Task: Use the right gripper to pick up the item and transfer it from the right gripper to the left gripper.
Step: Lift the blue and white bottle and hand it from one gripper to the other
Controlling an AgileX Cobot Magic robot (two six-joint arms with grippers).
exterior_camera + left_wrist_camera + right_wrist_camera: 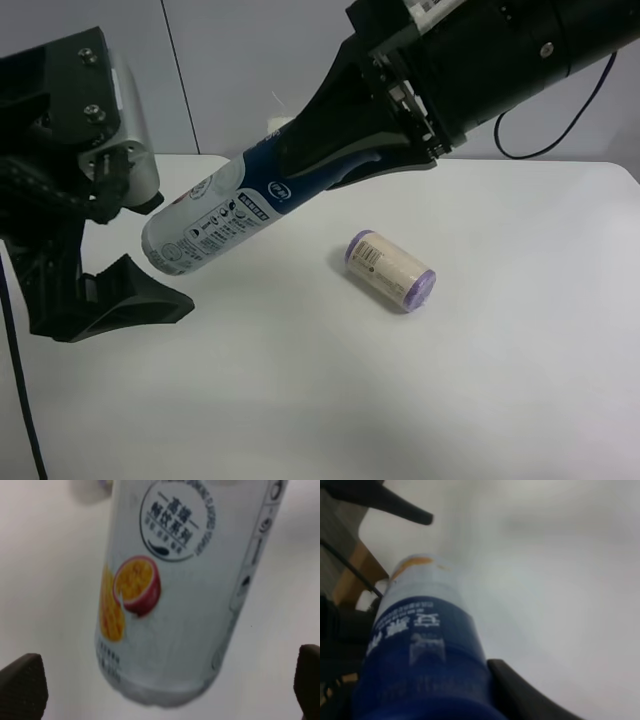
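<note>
Fingers (340,160) of the right gripper (300,168) clamp the bottle (215,225) by its blue upper body, mid-air over the counter (500,350), frame centre-left. Left gripper (137,250) fingers (130,300) are spread wide, flanking the bottle's white end. Handover step: left should close first, then right release.

Tabletop (500,380): white, matte, plain. Filled most of the exterior high view, with the far edge set against a pale grey wall. Carried one clearly visible object: a short cream roll (390,271) with purple ends. Lay on its side near the centre, axis diagonal, printed label facing up. Cast a soft shadow onto the surface just beside it. Was positioned well apart from all visible edges.
</note>
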